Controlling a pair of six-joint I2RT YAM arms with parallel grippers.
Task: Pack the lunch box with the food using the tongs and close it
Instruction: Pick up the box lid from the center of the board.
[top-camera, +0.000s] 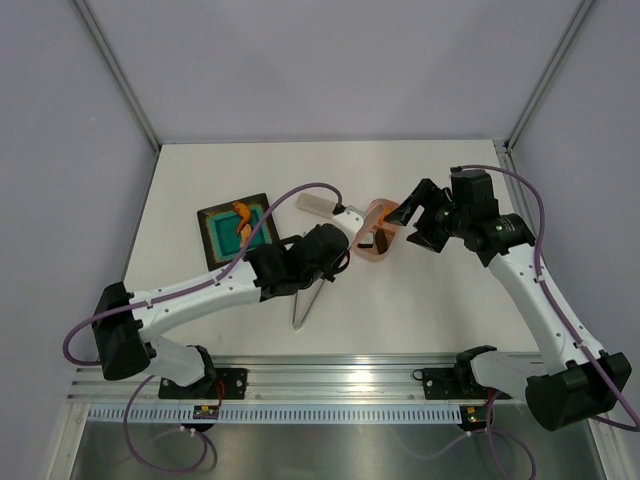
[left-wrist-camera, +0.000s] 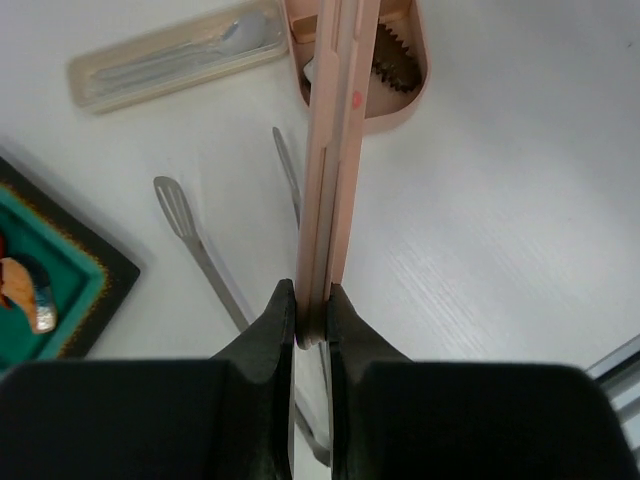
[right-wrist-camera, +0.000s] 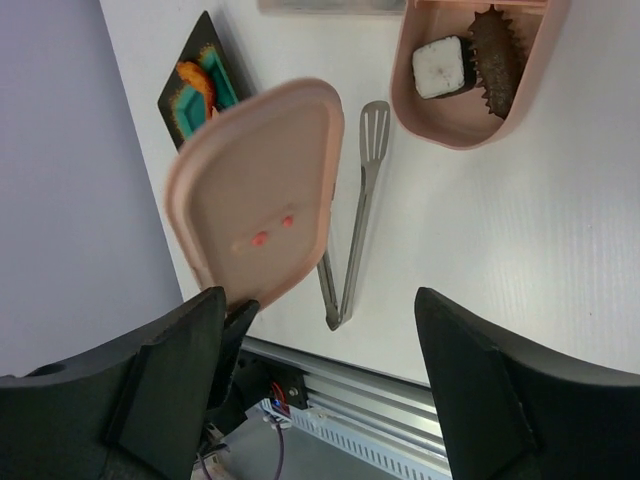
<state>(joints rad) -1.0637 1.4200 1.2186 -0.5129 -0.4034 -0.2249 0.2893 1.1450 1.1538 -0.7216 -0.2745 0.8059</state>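
Note:
The pink lunch box (right-wrist-camera: 470, 110) lies open on the table, holding a white-topped piece (right-wrist-camera: 440, 66) and a dark brown piece of food (right-wrist-camera: 497, 60). My left gripper (left-wrist-camera: 312, 295) is shut on the edge of the box's pink lid (left-wrist-camera: 335, 150), holding it on edge just above and beside the box (top-camera: 378, 245). My right gripper (right-wrist-camera: 320, 335) stands open to the right of the lid (right-wrist-camera: 255, 190), with nothing between its fingers. The silvery tongs (right-wrist-camera: 355, 220) lie loose on the table under the left arm. An orange piece of food (left-wrist-camera: 25, 290) rests on the tray.
The dark tray with a teal mat (top-camera: 238, 230) sits at the left. A pale rectangular case (left-wrist-camera: 170, 65) holding cutlery lies to the left of the box. The table's metal rail (right-wrist-camera: 400, 430) runs along the near edge.

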